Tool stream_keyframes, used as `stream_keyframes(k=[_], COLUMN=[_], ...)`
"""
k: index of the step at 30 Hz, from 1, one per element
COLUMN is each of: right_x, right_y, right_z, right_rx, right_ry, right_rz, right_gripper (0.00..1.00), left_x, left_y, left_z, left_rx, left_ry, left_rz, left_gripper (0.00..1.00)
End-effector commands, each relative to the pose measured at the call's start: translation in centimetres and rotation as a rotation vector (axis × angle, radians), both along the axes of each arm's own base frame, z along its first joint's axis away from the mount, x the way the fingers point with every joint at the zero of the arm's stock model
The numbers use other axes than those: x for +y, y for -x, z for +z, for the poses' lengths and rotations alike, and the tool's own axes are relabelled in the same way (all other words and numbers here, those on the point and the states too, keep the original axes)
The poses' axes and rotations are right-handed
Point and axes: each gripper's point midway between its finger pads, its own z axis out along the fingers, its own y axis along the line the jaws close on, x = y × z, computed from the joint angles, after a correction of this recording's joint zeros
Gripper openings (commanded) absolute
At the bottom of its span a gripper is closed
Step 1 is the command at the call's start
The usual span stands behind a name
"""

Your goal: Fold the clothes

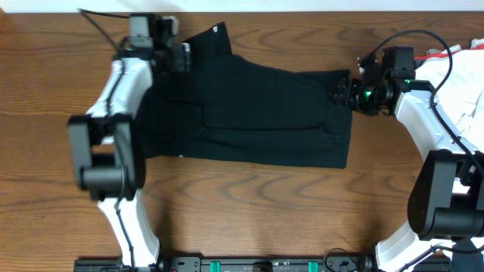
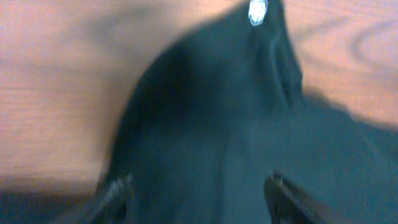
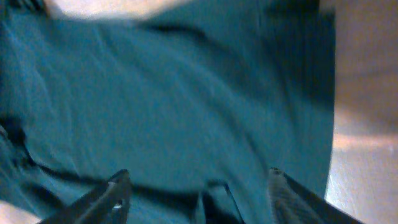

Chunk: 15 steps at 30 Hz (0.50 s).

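Shirt: the black shirt [image 1: 257, 113] lies spread flat on the bench [image 1: 249, 219], mid-width and nearer the far edge.
Left end effector: the left end effector [image 1: 180, 57] is over the shirt's far corner on the bench's left side, fingers [image 2: 118, 199] apart with black cloth under the gap.
Right end effector: the right end effector [image 1: 342, 94] is at the shirt's right edge, fingers [image 3: 112, 196] apart over the fabric.
Tag: a small white tag [image 2: 257, 11] sits near the raised corner's tip.
Other cloth: a heap of white cloth [image 1: 457, 68] is at the far right corner, apart from the shirt.
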Motion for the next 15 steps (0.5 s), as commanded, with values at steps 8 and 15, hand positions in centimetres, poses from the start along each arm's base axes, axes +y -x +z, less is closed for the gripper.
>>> stream_keyframes(k=[8, 15], right_x=[0.0, 0.0], right_y=[6.4, 9.7], right_z=[-1.4, -0.2], right_rx=[0.249, 0.309], right_ry=[0.041, 0.054], right_rz=[0.1, 0.198], right_gripper=[0.79, 0.73], left_x=[6.2, 8.9], left_y=[11.4, 19.0], left_z=[12.2, 8.3], left_rx=[0.088, 0.426], left_ry=[-0.06, 0.035], left_rz=[0.157, 0.356], left_gripper=[0.69, 0.69])
